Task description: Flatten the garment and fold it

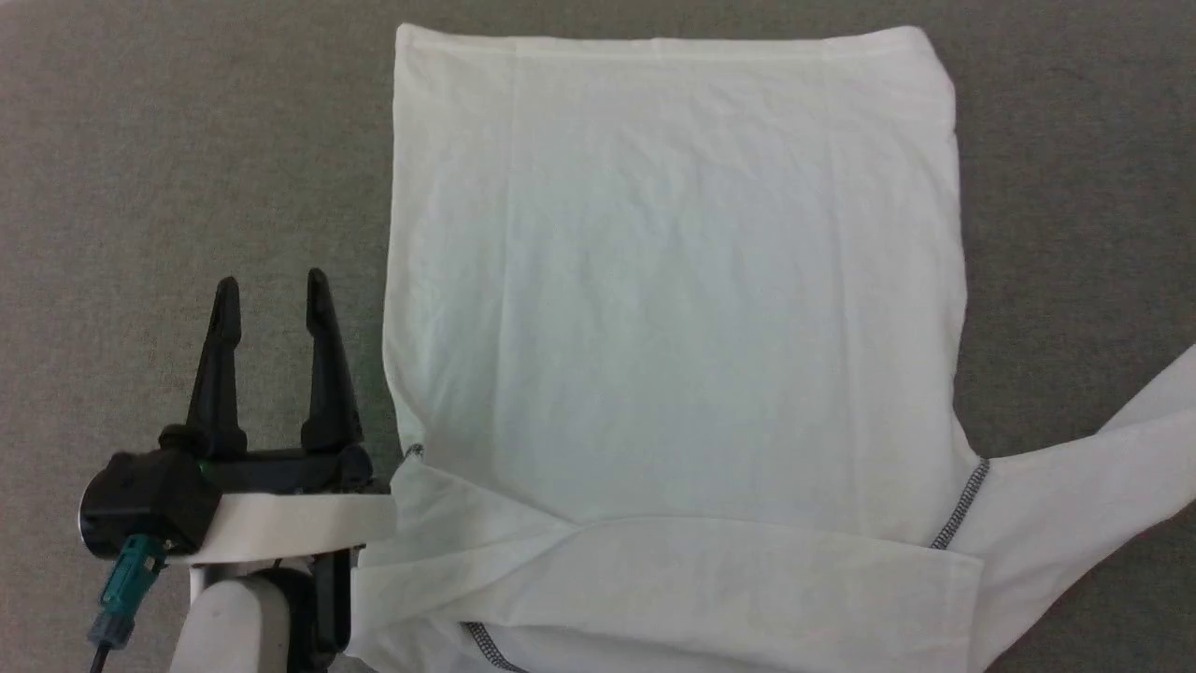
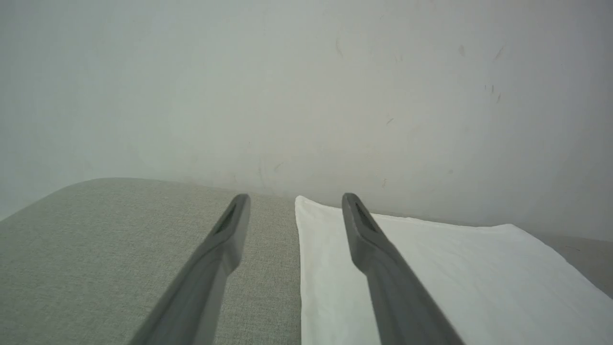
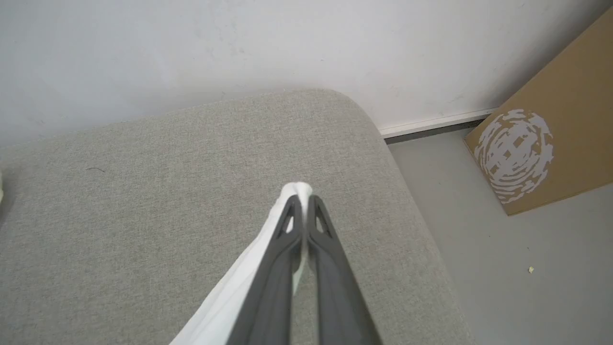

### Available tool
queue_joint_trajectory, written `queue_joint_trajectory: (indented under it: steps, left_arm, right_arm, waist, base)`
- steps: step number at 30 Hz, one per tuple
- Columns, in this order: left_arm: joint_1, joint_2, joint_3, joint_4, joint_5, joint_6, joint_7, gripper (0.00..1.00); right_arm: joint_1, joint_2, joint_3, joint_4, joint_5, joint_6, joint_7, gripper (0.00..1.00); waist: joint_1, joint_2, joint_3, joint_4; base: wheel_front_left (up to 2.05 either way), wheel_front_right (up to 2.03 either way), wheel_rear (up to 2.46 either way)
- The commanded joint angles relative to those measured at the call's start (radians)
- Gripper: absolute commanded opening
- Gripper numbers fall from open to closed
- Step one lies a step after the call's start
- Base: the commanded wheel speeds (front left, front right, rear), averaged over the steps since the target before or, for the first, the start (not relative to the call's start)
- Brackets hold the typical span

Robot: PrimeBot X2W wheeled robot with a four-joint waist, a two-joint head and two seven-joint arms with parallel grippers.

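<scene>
The left hand is standing wide open beside the large white thin-fabric shirt spread on the grey woven surface; the right wrist view is showing the right hand pinching its sleeve.

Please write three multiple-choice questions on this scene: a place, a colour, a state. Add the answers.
1. Where is the left gripper relative to the garment? A) on its middle B) beside its left edge C) beyond its far edge
2. What colour is the surface under it? A) grey B) red C) blue
3. The right gripper is: A) wide open B) shut on nothing C) shut on the garment
1 B: it stands over bare surface. 2 A: grey weave surrounds the garment. 3 C: white cloth is pinched in it.
</scene>
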Motion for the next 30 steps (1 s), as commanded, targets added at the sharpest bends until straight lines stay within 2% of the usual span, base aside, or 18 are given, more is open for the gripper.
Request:
queue_joint_trajectory:
  steps: [1, 6, 10, 13, 17, 20, 23, 27, 30]
  left_arm:
    - [0.020, 0.010, 0.009, 0.007, -0.002, -0.007, -0.004, 1.00]
    - [0.059, 0.022, 0.019, 0.014, -0.012, -0.006, 0.007, 1.00]
    - [0.095, 0.031, 0.030, 0.014, -0.021, -0.003, 0.016, 1.00]
    - [0.123, 0.036, 0.033, 0.021, -0.029, -0.003, 0.025, 1.00]
    - [0.157, 0.042, 0.035, 0.030, -0.038, -0.005, 0.039, 1.00]
    - [0.179, 0.046, 0.036, 0.031, -0.043, -0.005, 0.048, 1.00]
    - [0.198, 0.050, 0.038, 0.032, -0.049, -0.003, 0.057, 1.00]
    - [0.216, 0.055, 0.039, 0.029, -0.056, -0.002, 0.070, 1.00]
    - [0.217, 0.058, 0.037, 0.024, -0.060, -0.004, 0.077, 1.00]
  right_arm:
    - [0.054, -0.012, -0.036, 0.007, 0.011, -0.002, -0.011, 0.00]
    - [0.195, -0.023, -0.156, 0.050, 0.018, -0.002, -0.029, 0.00]
    - [0.279, -0.002, -0.223, 0.043, 0.023, -0.002, -0.049, 0.00]
    - [0.327, 0.026, -0.256, -0.002, 0.026, -0.002, -0.065, 0.00]
    - [0.407, 0.075, -0.278, -0.141, 0.012, -0.002, -0.087, 0.00]
    - [0.482, 0.137, -0.279, -0.307, -0.016, -0.002, -0.088, 0.00]
    - [0.551, 0.228, -0.268, -0.502, -0.066, -0.002, -0.080, 0.00]
    - [0.607, 0.394, -0.190, -0.748, -0.138, -0.002, -0.047, 0.00]
    - [0.624, 0.524, -0.083, -0.870, -0.172, -0.002, -0.019, 0.00]
  waist:
    - [0.0001, 0.0002, -0.094, -0.071]
    - [0.0001, 0.0002, -0.155, -0.090]
    - [0.0001, 0.0002, -0.200, -0.099]
    - [0.0001, 0.0002, -0.240, -0.099]
    - [0.0001, 0.0002, -0.292, -0.089]
    - [0.0001, 0.0002, -0.327, -0.082]
    - [0.0001, 0.0002, -0.357, -0.078]
    - [0.0001, 0.0002, -0.381, -0.074]
    - [0.0001, 0.0002, -0.385, -0.068]
  base:
    - [0.00, 0.00, 0.00]
    - [0.00, 0.00, 0.00]
    - [0.00, 0.00, 0.00]
    - [0.00, 0.00, 0.00]
    - [0.00, 0.00, 0.00]
    - [0.00, 0.00, 0.00]
    - [0.00, 0.00, 0.00]
    - [0.00, 0.00, 0.00]
    - [0.00, 0.00, 0.00]
